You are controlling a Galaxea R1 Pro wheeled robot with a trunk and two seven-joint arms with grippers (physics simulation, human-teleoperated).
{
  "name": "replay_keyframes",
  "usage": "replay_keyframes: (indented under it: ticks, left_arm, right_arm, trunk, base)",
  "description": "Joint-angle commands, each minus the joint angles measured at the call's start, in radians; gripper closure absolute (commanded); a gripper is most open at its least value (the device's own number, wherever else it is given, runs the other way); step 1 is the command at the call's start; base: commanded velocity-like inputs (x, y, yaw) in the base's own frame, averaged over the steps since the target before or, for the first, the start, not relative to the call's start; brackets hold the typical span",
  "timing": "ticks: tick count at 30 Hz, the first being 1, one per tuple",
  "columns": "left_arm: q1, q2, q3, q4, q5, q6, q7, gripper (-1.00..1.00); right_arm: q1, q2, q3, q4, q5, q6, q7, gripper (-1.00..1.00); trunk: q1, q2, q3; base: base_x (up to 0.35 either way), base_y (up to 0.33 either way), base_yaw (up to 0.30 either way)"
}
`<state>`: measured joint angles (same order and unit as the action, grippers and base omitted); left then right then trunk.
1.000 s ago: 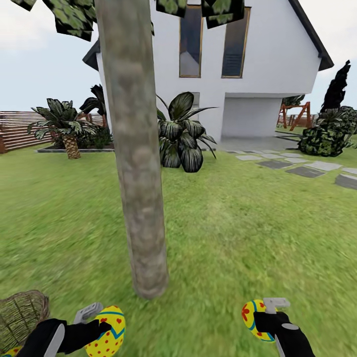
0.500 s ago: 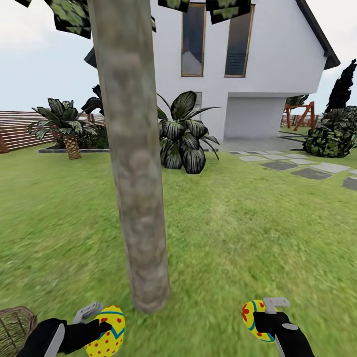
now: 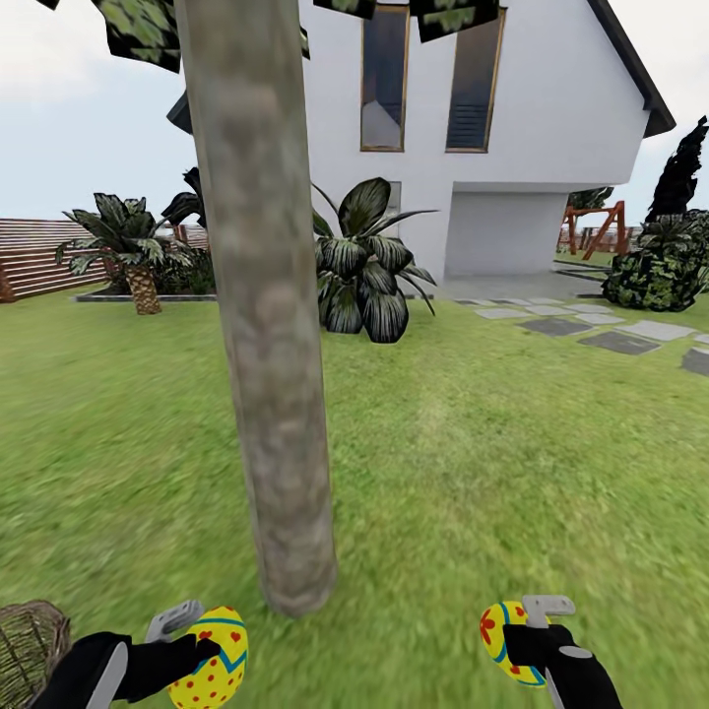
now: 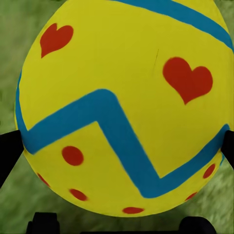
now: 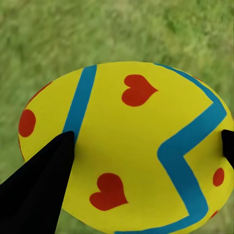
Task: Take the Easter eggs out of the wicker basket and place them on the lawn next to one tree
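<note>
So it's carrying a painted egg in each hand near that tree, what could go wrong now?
Each yellow painted egg, left and right, is pinched only at its sides by thin black fingers, so one might slip out. Both hang above the green grass lawn, so a released egg may roll away from the grey-beige tree trunk. The brown wicker basket may still hold the third egg.

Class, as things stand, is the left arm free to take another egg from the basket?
Probably not: the left end effector is already shut on an egg, so it has no free grip for the basket beside it.
</note>
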<state>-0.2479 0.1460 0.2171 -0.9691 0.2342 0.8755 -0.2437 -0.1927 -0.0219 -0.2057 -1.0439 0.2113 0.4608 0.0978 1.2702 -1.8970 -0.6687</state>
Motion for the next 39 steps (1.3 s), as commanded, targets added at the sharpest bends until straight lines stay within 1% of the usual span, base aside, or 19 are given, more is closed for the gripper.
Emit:
replay_keyframes:
  ticks: [1, 7, 9, 11, 13, 14, 15, 17, 19, 20, 21, 23, 25, 27, 29, 31, 33, 36, 39]
  left_arm:
    - [-0.001, 0.003, 0.003, -0.004, -0.002, 0.005, -0.007, 1.00]
    - [-0.001, 0.056, 0.002, -0.010, 0.000, 0.012, -0.009, 1.00]
    - [-0.001, 0.061, 0.003, -0.010, 0.000, 0.013, -0.009, 1.00]
    - [-0.001, 0.076, 0.004, -0.010, 0.000, 0.015, -0.009, 1.00]
    - [-0.001, 0.082, 0.004, -0.010, 0.000, 0.016, -0.009, 1.00]
    - [-0.001, 0.082, 0.003, -0.008, -0.001, 0.017, -0.008, 1.00]
    - [-0.001, 0.082, 0.002, -0.004, -0.001, 0.020, -0.008, 1.00]
    - [-0.001, 0.076, -0.005, 0.003, -0.002, 0.023, -0.005, 1.00]
    - [-0.001, 0.074, -0.006, 0.004, -0.003, 0.025, -0.004, 1.00]
    - [-0.001, 0.074, -0.002, 0.004, -0.003, 0.029, -0.003, 1.00]
    - [-0.001, 0.076, 0.000, 0.005, -0.004, 0.051, -0.001, 1.00]
    - [-0.001, 0.084, 0.003, 0.029, -0.004, 0.080, 0.002, 1.00]
    - [-0.001, 0.091, 0.004, 0.043, -0.005, 0.087, 0.001, 1.00]
    - [-0.001, 0.110, 0.001, 0.059, -0.005, 0.086, 0.000, 1.00]
    - [-0.001, 0.116, 0.001, 0.070, -0.007, 0.084, 0.004, 1.00]
    - [-0.001, 0.118, -0.002, 0.127, -0.015, 0.084, 0.003, 1.00]
    - [-0.002, 0.119, -0.003, 0.157, -0.027, 0.085, 0.003, 1.00]
    - [-0.002, 0.116, -0.006, 0.163, -0.050, 0.086, 0.003, 1.00]
    - [-0.002, 0.116, -0.008, 0.164, -0.053, 0.086, 0.003, 1.00]
  right_arm:
    - [-0.001, 0.000, -0.003, -0.001, 0.011, 0.005, 0.010, 1.00]
    - [-0.001, -0.001, -0.002, -0.001, 0.011, 0.005, 0.009, 1.00]
    - [-0.001, -0.001, -0.003, -0.001, 0.011, 0.005, 0.009, 1.00]
    - [-0.001, -0.001, -0.003, -0.001, 0.012, 0.005, 0.009, 1.00]
    - [-0.001, -0.001, -0.003, 0.004, 0.013, 0.009, 0.008, 1.00]
    - [-0.001, -0.002, -0.002, 0.005, 0.021, 0.037, 0.008, 1.00]
    - [-0.001, -0.002, -0.002, 0.005, 0.056, 0.092, 0.008, 1.00]
    - [-0.001, -0.001, -0.001, 0.005, 0.157, 0.158, 0.009, 1.00]
    - [-0.001, -0.002, -0.003, 0.002, 0.179, 0.198, 0.012, 1.00]
    - [-0.001, -0.002, -0.002, -0.001, 0.179, 0.238, 0.015, 1.00]
    - [-0.001, -0.002, -0.002, -0.002, 0.178, 0.264, 0.017, 1.00]
    - [-0.001, -0.001, -0.001, -0.002, 0.177, 0.281, 0.019, 1.00]
    - [-0.001, -0.001, -0.001, -0.002, 0.177, 0.284, 0.019, 1.00]
    - [-0.001, 0.000, 0.000, -0.001, 0.177, 0.284, 0.019, 1.00]
    - [-0.001, 0.000, 0.000, -0.001, 0.177, 0.283, 0.019, 1.00]
    - [-0.001, 0.000, 0.000, 0.000, 0.177, 0.284, 0.018, 1.00]
    - [-0.001, 0.000, 0.000, 0.002, 0.178, 0.285, 0.018, 1.00]
    - [-0.001, 0.001, 0.000, 0.006, 0.180, 0.286, 0.017, 1.00]
    - [-0.001, 0.002, -0.002, 0.015, 0.178, 0.290, 0.019, 1.00]
  trunk:
    - [0.004, -0.008, -0.004]
    - [0.027, -0.050, -0.023]
    - [0.035, -0.064, -0.029]
    - [0.042, -0.078, -0.036]
    - [0.050, -0.092, -0.042]
    - [0.054, -0.099, -0.045]
    - [0.058, -0.106, -0.048]
    - [0.065, -0.120, -0.054]
    - [0.073, -0.134, -0.061]
    - [0.077, -0.141, -0.064]
    - [0.081, -0.148, -0.067]
    - [0.088, -0.162, -0.073]
    - [0.096, -0.176, -0.079]
    - [0.104, -0.190, -0.086]
    - [0.111, -0.204, -0.092]
    - [0.119, -0.218, -0.098]
    - [0.127, -0.232, -0.105]
    - [0.138, -0.253, -0.114]
    - [0.150, -0.274, -0.123]
  base:
    - [0.000, 0.000, 0.000]
    - [0.000, 0.000, 0.000]
    - [0.000, 0.000, 0.000]
    - [0.000, 0.000, 0.000]
    - [0.000, 0.000, 0.000]
    - [0.000, 0.000, 0.000]
    - [0.000, 0.000, 0.000]
    - [0.000, 0.000, 0.000]
    - [0.000, 0.000, 0.000]
    - [0.000, 0.000, 0.000]
    - [0.000, 0.000, 0.000]
    - [0.000, 0.000, 0.000]
    - [0.000, 0.000, 0.000]
    - [0.000, 0.000, 0.000]
    - [0.000, 0.000, 0.000]
    - [0.000, 0.000, 0.000]
    - [0.000, 0.000, 0.000]
    - [0.000, 0.000, 0.000]
    - [0.000, 0.000, 0.000]
